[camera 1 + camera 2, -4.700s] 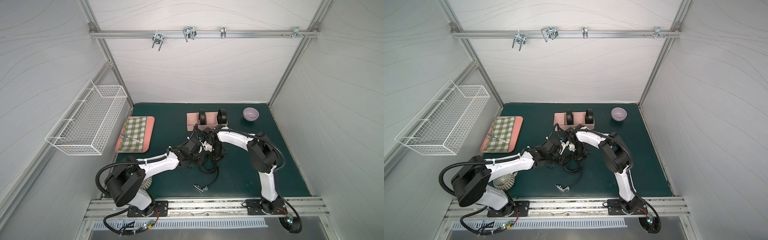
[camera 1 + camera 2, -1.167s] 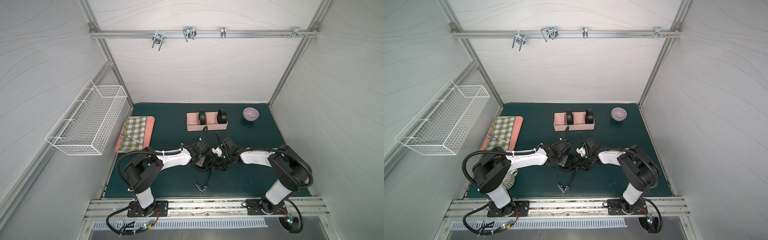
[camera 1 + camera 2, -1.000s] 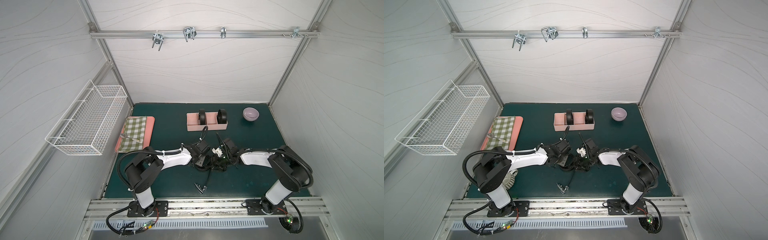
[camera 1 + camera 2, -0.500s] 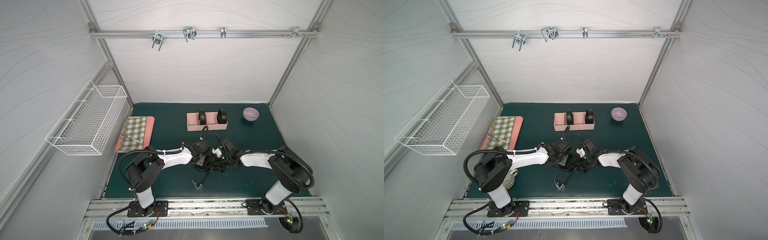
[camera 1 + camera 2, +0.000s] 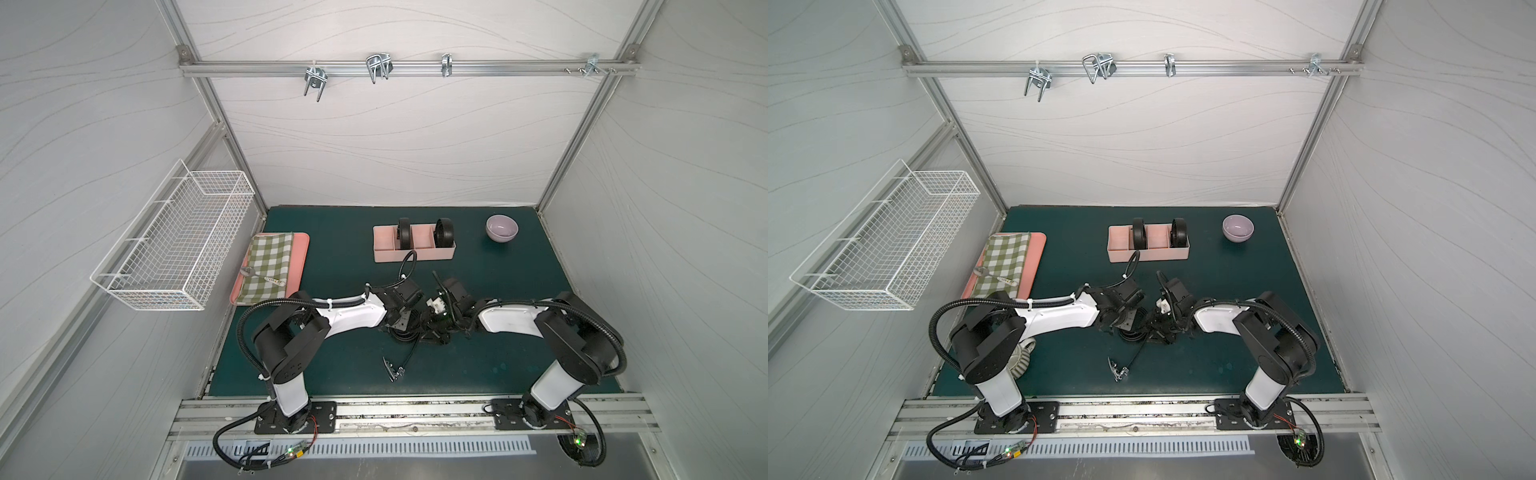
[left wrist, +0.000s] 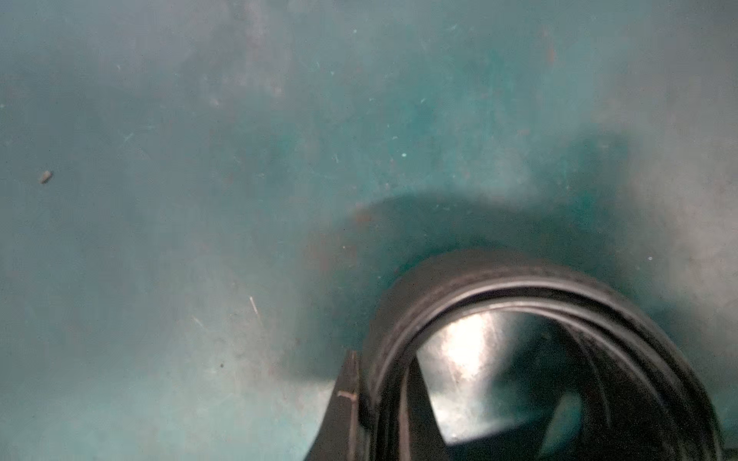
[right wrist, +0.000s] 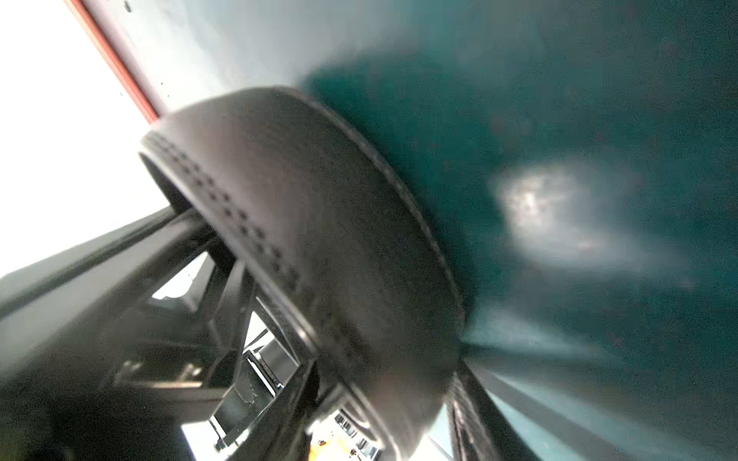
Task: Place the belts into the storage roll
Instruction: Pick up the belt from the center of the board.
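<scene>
Black belt (image 5: 406, 335) on mat (image 5: 332, 353), left gripper (image 5: 401, 326) pinching its coil; right gripper (image 5: 432, 328) alongside, grip unclear; two coiled belts (image 5: 404, 232) in storage roll (image 5: 415, 255)

Both arms are re-posed vs the earliest pics. R arm (image 5: 511, 326) was bent up then, elbow high, forearm reaching back over the mat (image 5: 332, 257). Now it lies low and stretched sideways, elbow farther out to the robot's R. L arm (image 5: 353, 318): elbow has swung in toward centre, forearm flatter. L gripper (image 5: 401, 329) & R gripper (image 5: 433, 330) now meet a bit nearer the front edge, farther from the storage roll (image 5: 432, 254). Loose belt (image 6: 499, 279): its buckle end (image 5: 390, 369) has slid slightly left in the last sec, and the trailing tail looks shorter w/ less slack.
</scene>
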Controlling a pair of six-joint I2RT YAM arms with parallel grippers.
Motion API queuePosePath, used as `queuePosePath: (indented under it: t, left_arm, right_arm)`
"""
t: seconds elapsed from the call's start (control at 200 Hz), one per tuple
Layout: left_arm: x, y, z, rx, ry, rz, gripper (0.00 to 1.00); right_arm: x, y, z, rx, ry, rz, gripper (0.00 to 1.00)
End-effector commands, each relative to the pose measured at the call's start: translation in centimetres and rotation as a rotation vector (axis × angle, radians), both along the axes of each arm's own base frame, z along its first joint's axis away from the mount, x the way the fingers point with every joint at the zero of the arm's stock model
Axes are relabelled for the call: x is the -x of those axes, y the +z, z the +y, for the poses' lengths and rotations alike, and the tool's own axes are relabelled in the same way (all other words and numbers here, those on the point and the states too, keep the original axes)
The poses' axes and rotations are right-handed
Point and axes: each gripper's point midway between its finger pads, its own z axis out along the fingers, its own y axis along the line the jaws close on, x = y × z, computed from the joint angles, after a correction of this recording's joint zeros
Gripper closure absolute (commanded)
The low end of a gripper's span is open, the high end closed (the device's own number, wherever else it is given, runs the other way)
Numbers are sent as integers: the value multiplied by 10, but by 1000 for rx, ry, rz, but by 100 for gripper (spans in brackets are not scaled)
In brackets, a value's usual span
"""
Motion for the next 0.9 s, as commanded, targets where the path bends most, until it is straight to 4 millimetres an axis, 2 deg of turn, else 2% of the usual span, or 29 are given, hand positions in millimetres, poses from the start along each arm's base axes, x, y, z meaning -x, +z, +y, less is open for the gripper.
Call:
queuePosePath:
  t: [0.0, 0.265, 0.335, 0.62, 0.73, 0.775, 0.895]
  left_arm:
    - [0, 0, -12, 45, 44, 25, 100]
    - [7, -2, -10, 67, 69, 41, 100]
    - [7, -1, -10, 70, 69, 40, 100]
    - [12, -2, -13, 84, 59, 52, 100]
    - [15, 1, -15, 110, 54, 55, 100]
    - [17, 4, -17, 128, 52, 58, 100]
    - [21, 17, -17, 177, 60, 37, 100]
  right_arm:
    - [4, -2, 6, 50, -25, 55, 50]
    - [11, -4, 7, 107, -69, 152, 50]
    - [15, -6, 8, 118, -79, 179, 55]
    - [16, -8, 9, 177, -83, 220, 60]
    - [17, -11, 8, 179, -79, 234, 69]
    - [17, -12, 8, 177, -74, 235, 75]
    - [15, -10, 6, 168, -57, 217, 87]
